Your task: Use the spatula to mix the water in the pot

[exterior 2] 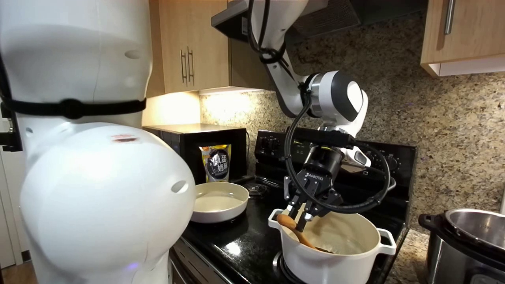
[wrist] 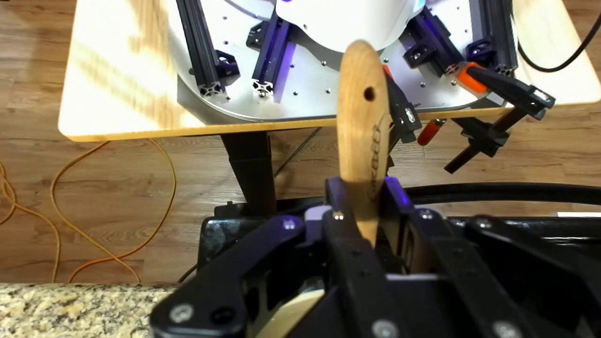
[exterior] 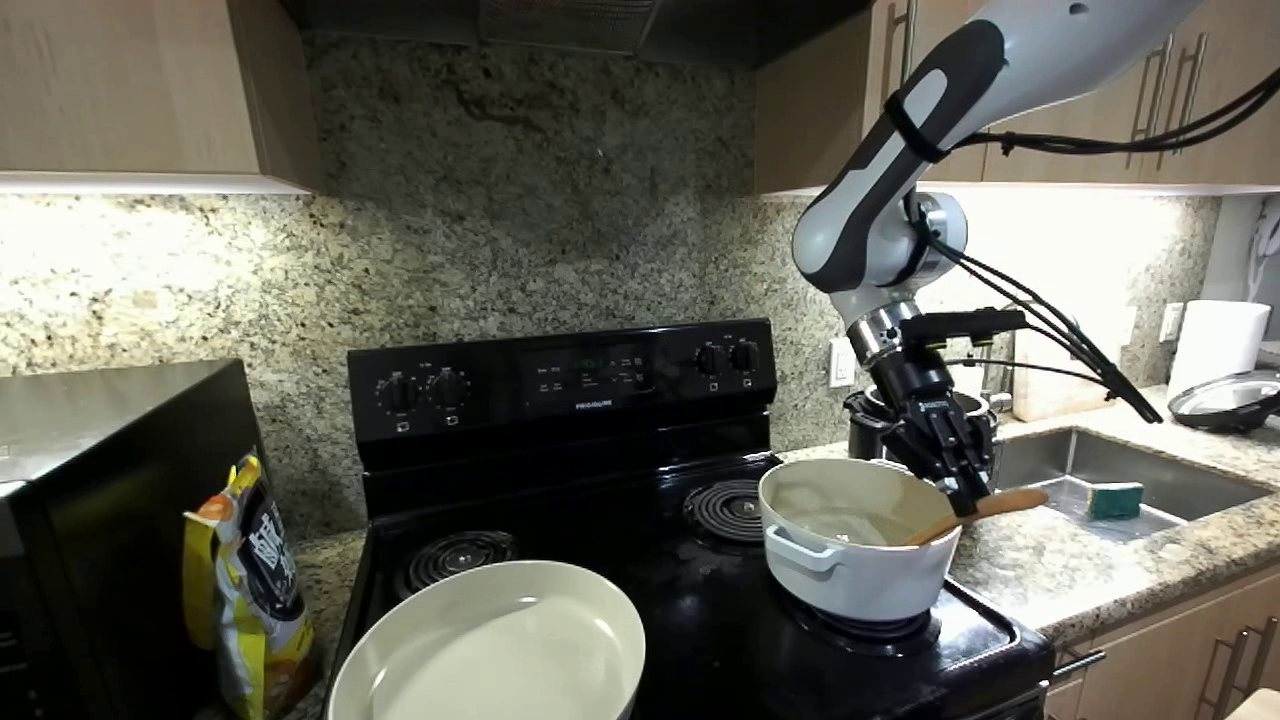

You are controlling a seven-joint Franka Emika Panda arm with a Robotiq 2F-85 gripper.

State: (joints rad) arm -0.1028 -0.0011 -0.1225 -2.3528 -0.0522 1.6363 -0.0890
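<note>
Gripper [wrist: 363,190] grasps the spatula [exterior: 1008,502], angled into the pot [exterior: 860,582] at the stove's [exterior: 680,625] front corner; slow, low circles should mix water [exterior: 846,526] without splashing.

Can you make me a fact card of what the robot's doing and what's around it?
Gripper: pinches the spatula by its handle
Spatula: slants into the pot; lower end hidden
Pot: white, on the stove
In the pot: looks like water
Pan: also on the stove
Bag: beside the stove
Sponge: green, at the sink
</note>
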